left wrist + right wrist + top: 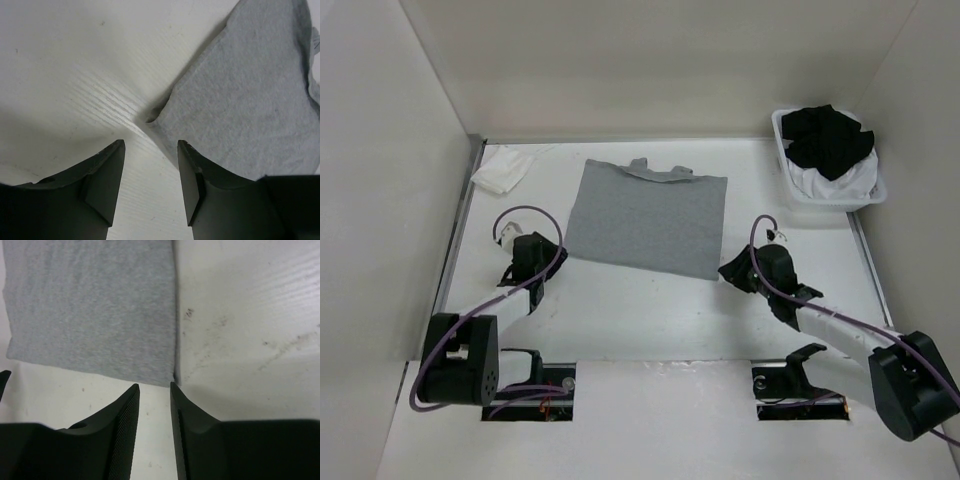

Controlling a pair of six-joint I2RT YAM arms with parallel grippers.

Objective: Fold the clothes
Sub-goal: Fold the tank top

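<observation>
The clothes (645, 215), a light heather-grey sleeveless top, lie flat mid-table with the neckline at the far edge. My left gripper (548, 252) sits just off the near left corner of the clothes (250, 90); in the left wrist view it (151, 145) stands open over bare table, the corner just ahead of the gap between its fingers. My right gripper (732, 268) rests off the near right corner of the clothes (95, 305); seen from the right wrist it (154, 386) is open, nothing between its fingers, the corner just beyond the tips.
A small white cloth (502, 170) lies at the far left corner. A white basket (875, 190) at the far right holds a black garment (828, 138) on white fabric. Walls enclose the table on three sides.
</observation>
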